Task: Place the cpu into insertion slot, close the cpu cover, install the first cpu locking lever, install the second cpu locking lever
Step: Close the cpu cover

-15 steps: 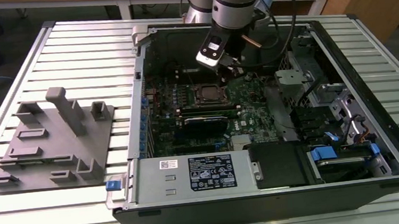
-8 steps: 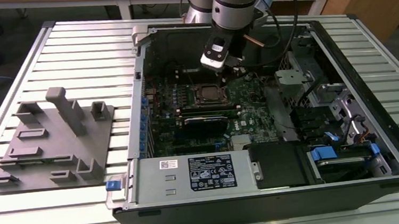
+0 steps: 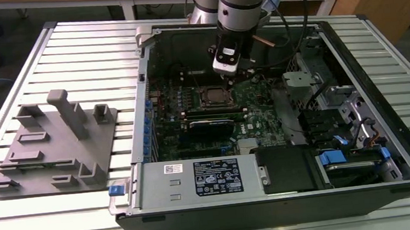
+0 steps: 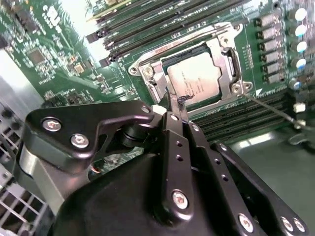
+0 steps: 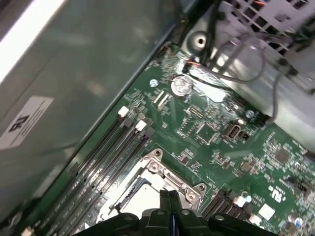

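The cpu (image 4: 197,78), a silver-grey square chip, lies in the insertion slot (image 4: 182,55) on the green board. The cpu cover (image 4: 227,56), a metal frame with a window, lies flat around the chip. From one corner of the frame a thin wire locking lever (image 4: 269,106) sticks out at an angle above the board. My gripper (image 4: 176,105) hangs just above the edge of the socket with its two thin fingertips pressed together and nothing between them. The exterior view shows the gripper (image 3: 227,69) inside the open computer case, over the socket (image 3: 214,96). The first wrist view shows the fingertips (image 5: 170,196) over the frame.
Long black memory slots (image 4: 147,24) run on both sides of the socket. A coin battery (image 5: 181,85) and cables lie farther along the board. The case walls (image 3: 145,98), the power supply (image 3: 195,179) and the drive cages (image 3: 337,115) hem in the board. A grey fixture block (image 3: 54,149) stands on the table at the exterior view's left.
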`<state>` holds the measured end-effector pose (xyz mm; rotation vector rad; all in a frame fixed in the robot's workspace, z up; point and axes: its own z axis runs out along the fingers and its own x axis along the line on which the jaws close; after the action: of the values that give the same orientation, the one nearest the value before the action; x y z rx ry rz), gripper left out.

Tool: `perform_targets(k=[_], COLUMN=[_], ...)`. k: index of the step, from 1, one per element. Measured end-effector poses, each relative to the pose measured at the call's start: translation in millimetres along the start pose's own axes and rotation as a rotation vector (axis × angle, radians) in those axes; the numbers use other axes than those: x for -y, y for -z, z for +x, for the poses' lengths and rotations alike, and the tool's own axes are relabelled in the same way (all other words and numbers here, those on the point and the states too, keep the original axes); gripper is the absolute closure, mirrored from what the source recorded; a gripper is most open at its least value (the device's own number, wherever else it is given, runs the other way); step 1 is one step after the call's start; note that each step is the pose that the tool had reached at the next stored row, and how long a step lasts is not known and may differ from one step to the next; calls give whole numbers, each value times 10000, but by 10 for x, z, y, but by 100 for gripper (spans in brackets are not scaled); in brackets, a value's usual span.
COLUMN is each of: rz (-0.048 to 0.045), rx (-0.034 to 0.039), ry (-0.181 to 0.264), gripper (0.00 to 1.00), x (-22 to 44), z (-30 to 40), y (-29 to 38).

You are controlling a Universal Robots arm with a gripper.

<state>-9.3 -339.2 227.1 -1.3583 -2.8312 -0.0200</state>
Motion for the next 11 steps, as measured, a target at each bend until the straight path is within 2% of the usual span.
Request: perform_targets(k=[11], rz=[14], rx=[-22], ry=[2005], gripper=[90], x=[0], z=[0], y=[-35])
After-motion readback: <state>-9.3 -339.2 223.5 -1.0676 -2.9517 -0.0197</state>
